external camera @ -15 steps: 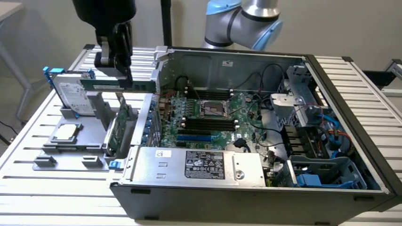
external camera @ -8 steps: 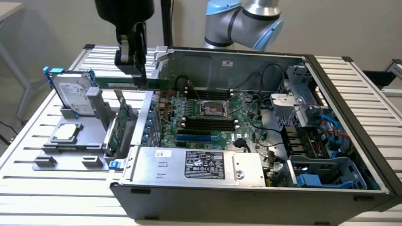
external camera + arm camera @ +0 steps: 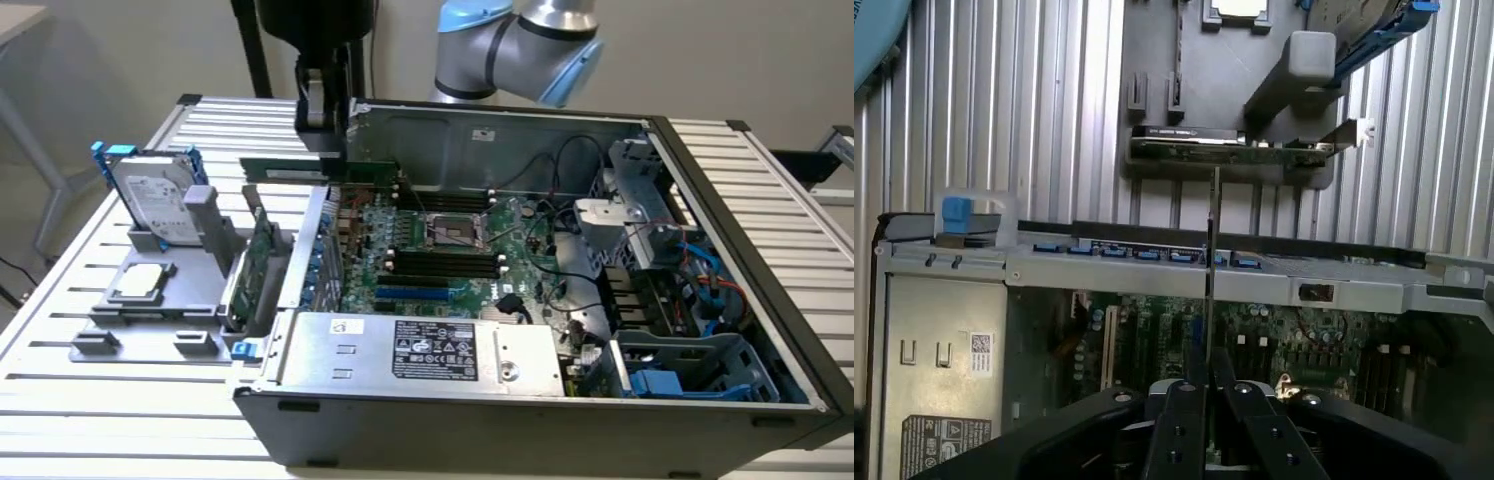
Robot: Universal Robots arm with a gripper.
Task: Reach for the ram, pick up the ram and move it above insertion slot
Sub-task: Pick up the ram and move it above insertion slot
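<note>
Leftmost, on the slatted table [image 3: 80, 400], a grey fixture [image 3: 147, 300] carries the silver hard drive [image 3: 150, 200], a processor chip [image 3: 142, 283] and, standing on edge, the wider green card [image 3: 256, 270]. Next, above the open computer case [image 3: 534, 400] near its rear wall, the gripper [image 3: 324, 140] hangs with the ram [image 3: 300, 171] clamped between its closed fingers; in the wrist view the gripper [image 3: 1206, 400] pinches the ram [image 3: 1211, 260] edge-on, a thin vertical line. Centre, on the motherboard [image 3: 441, 250], lie the black insertion slots [image 3: 447, 262], below and toward the exterior view's right of the held stick, well apart from it. Rightward, cables [image 3: 694, 270] and a drive cage [image 3: 694, 365] follow.
</note>
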